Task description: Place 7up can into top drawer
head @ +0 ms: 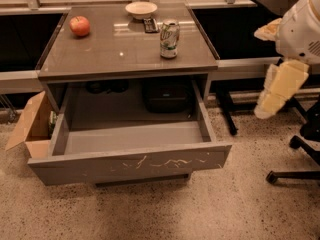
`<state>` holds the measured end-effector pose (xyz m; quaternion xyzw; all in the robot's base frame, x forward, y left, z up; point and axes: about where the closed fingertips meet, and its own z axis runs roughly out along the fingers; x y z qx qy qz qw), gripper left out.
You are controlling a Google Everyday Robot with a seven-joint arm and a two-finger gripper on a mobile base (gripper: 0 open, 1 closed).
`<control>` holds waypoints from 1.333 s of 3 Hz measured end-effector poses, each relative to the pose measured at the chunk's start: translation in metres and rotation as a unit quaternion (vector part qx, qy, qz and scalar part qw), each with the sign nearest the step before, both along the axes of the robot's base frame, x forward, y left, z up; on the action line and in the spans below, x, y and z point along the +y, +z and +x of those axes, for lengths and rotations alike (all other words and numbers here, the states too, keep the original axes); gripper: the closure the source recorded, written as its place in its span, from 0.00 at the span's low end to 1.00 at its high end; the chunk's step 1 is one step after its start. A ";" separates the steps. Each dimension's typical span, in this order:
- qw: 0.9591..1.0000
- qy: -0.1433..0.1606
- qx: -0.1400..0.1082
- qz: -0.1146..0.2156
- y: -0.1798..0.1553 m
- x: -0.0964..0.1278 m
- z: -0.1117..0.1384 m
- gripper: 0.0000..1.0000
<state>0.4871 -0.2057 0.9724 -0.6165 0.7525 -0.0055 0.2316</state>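
Observation:
The 7up can (169, 39), green and white with a silver top, stands upright on the right part of the grey table top (115, 54). The top drawer (131, 165) is pulled out wide, its front panel marked with whitish scratches, and its inside shows dark things at the back. My arm hangs at the right edge of the view, with its pale end, the gripper (265, 106), pointing down beside the table's right side, well apart from the can and higher than the table top.
A red apple (79, 26) lies at the table's back left. A white bowl (141, 8) and a small dark object (150, 25) sit at the back. A dark bag (166, 96) sits in the open drawer. A cardboard box (32, 126) stands left, office chair legs (300, 159) right.

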 end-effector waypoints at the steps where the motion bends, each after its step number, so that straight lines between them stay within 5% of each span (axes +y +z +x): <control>1: 0.998 0.017 -0.018 0.061 -0.005 0.011 0.037 0.00; 2: 0.991 0.021 -0.028 0.128 -0.013 0.026 0.077 0.00; 3: 0.991 0.021 -0.028 0.128 -0.013 0.026 0.077 0.00; 4: 0.986 0.020 -0.036 0.162 -0.027 0.034 0.112 0.00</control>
